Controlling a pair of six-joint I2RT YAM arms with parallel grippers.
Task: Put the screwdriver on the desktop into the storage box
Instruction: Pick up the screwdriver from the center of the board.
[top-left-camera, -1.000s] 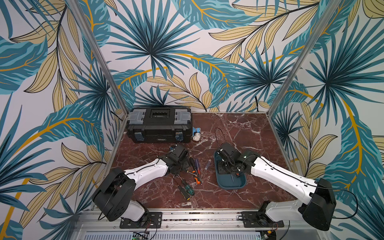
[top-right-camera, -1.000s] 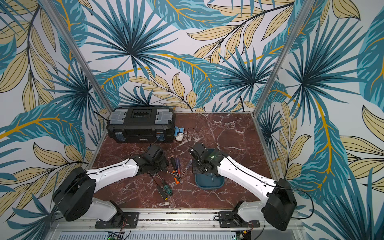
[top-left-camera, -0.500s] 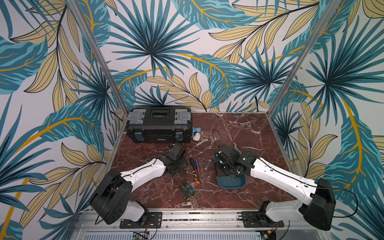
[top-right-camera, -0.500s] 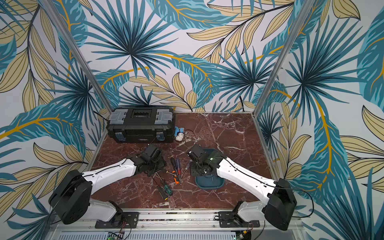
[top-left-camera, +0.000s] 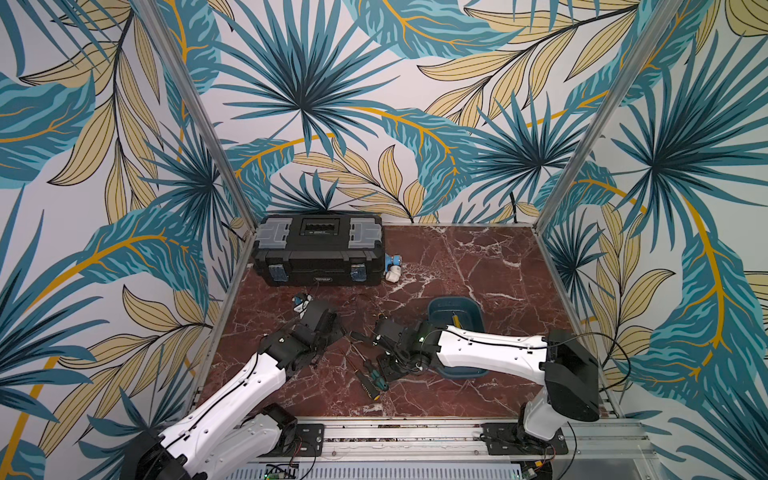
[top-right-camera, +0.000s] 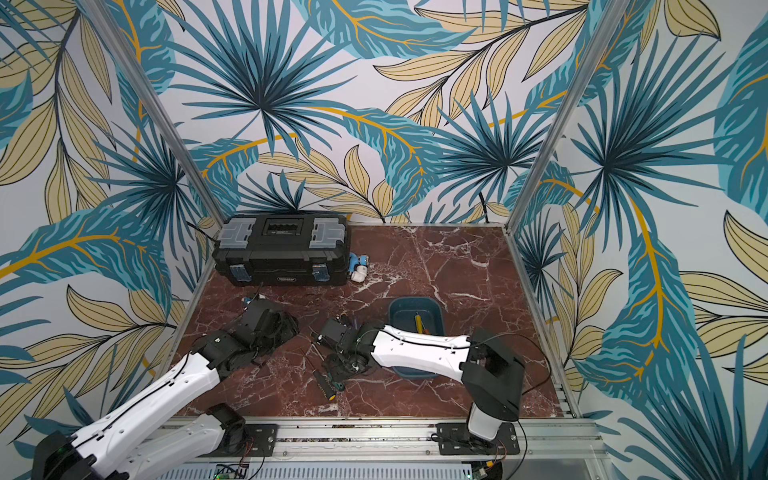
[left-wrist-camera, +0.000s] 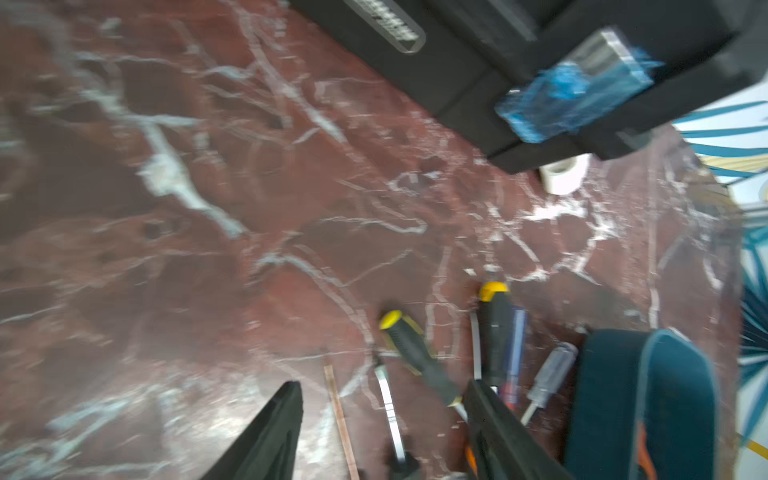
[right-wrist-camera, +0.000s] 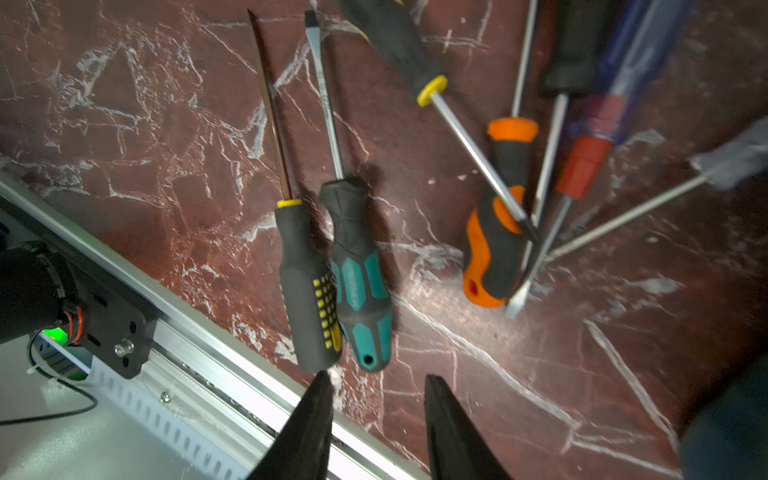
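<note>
Several screwdrivers lie loose on the red-brown marble desktop (top-left-camera: 478, 257). In the right wrist view a black-and-yellow one (right-wrist-camera: 307, 286) and a teal one (right-wrist-camera: 357, 274) lie side by side. An orange-handled one (right-wrist-camera: 494, 232) lies crossed with others. My right gripper (right-wrist-camera: 378, 376) hangs open just past the teal handle's end, holding nothing, left of the teal storage box (top-left-camera: 457, 305). A yellow-handled screwdriver (top-left-camera: 456, 321) lies in the box. My left gripper (left-wrist-camera: 382, 384) is open and empty by the shafts of the near screwdrivers.
A black toolbox (top-left-camera: 318, 249) with grey lid compartments stands at the back left, with a small white-and-blue object (top-left-camera: 392, 270) beside it. The aluminium rail (top-left-camera: 415, 428) borders the front edge, close to the near screwdrivers. Patterned walls close in the left, back and right.
My right gripper has left the storage box, moved left over the loose screwdrivers and opened. My left gripper has drawn back slightly to the left.
</note>
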